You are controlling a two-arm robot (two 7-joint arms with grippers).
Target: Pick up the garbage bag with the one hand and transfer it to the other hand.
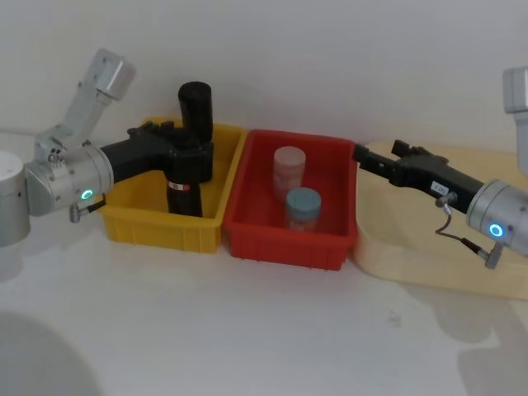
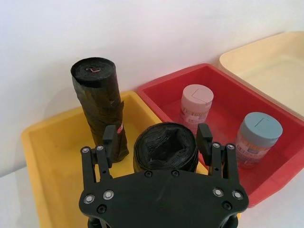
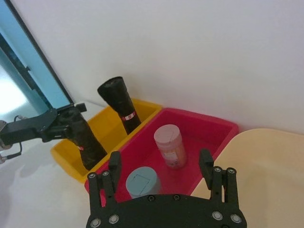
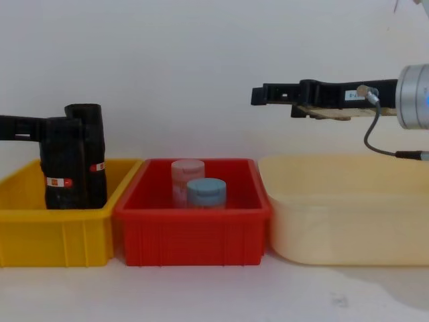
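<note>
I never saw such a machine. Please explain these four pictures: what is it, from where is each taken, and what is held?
It is a robot with two arms ending in two-finger grippers. One picture looks down from its head, one across from its chest, two from its wrists. On the table stand a yellow bin, a red bin with two jars, and a cream tray. The left gripper is open around the garbage bag, standing in the yellow bin beside a slimmer black roll. The right gripper, open, hovers above the cream tray. Nothing is held.
</note>
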